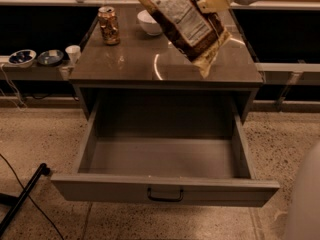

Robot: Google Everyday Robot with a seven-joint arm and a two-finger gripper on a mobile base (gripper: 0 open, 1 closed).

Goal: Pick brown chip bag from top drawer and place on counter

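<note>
As the top-right gripper (213, 1) releases it, the chip bag (181, 25) slants down-right.

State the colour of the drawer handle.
The handle is black, camera view; the gripper releases the brown chip bag above the counter.

High frontal view; claw (212, 1) upper right

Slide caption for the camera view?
Claw, upper right, releases the brown chip bag above the counter; top drawer open below.
</note>
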